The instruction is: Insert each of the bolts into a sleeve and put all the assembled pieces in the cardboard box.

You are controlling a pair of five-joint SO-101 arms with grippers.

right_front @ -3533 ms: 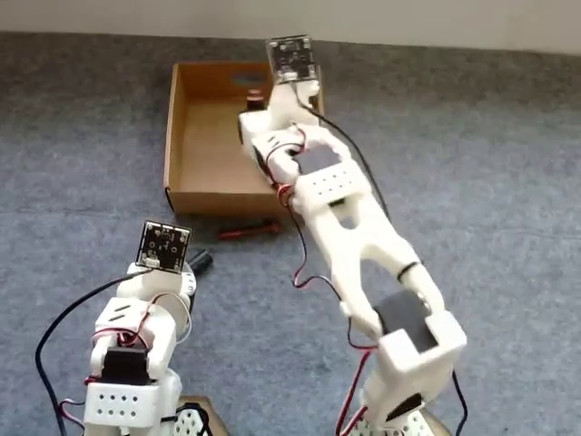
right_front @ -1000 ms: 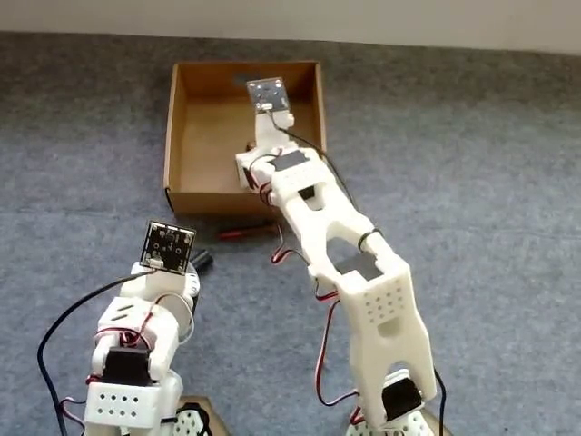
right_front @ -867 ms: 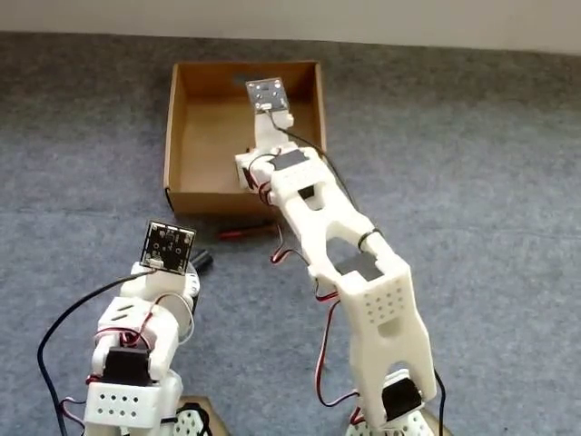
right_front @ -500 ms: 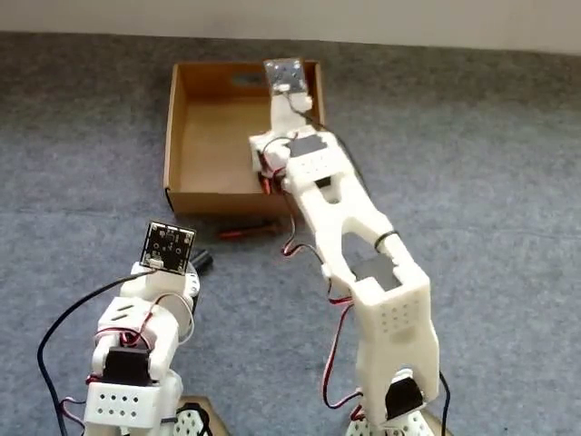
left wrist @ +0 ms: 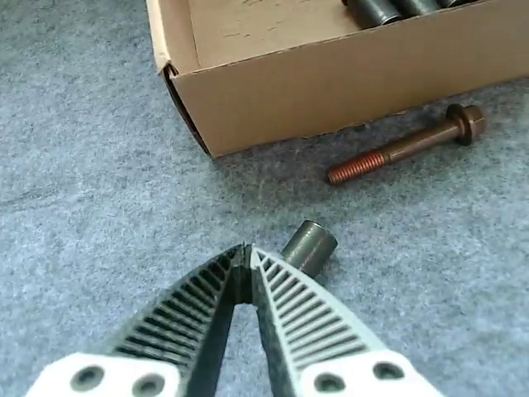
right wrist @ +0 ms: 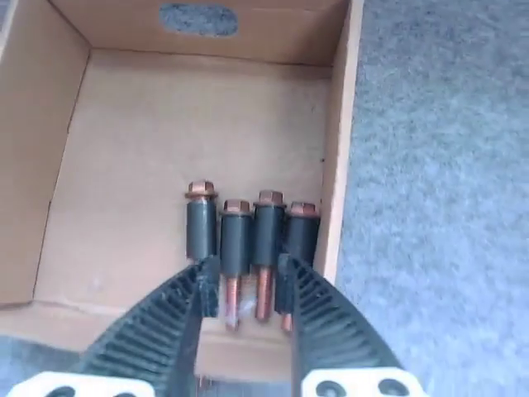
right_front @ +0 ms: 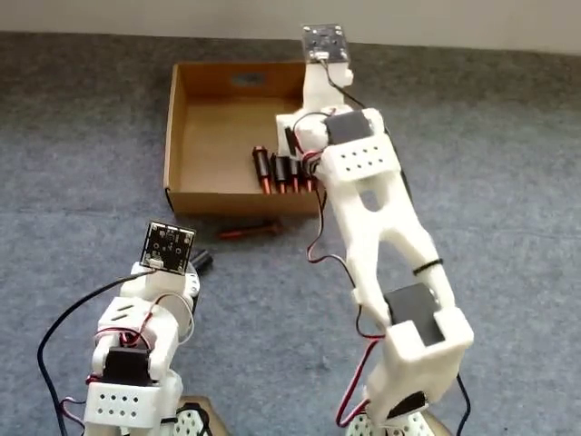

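The cardboard box (right_front: pixel 209 127) holds several assembled pieces (right_front: pixel 283 171), dark sleeves with copper bolts through them, lying side by side near its right wall. In the right wrist view my right gripper (right wrist: pixel 245 269) hangs open just above those pieces (right wrist: pixel 236 244), holding nothing. One loose copper bolt (right_front: pixel 247 231) lies on the carpet in front of the box. A dark sleeve (left wrist: pixel 311 246) lies on the carpet right beside my left gripper (left wrist: pixel 246 252), which is shut and empty. The loose bolt (left wrist: pixel 405 147) lies beyond it, along the box's front wall (left wrist: pixel 331 83).
Grey carpet covers the whole work surface. The right arm (right_front: pixel 363 182) stretches over the box's right front corner. The left arm (right_front: pixel 145 327) sits low at the near left. Open carpet lies to the right of the box.
The right arm rose out of the box and swung right toward its right wall, uncovering the row of assembled pieces. The left arm, loose bolt and sleeve stayed put.
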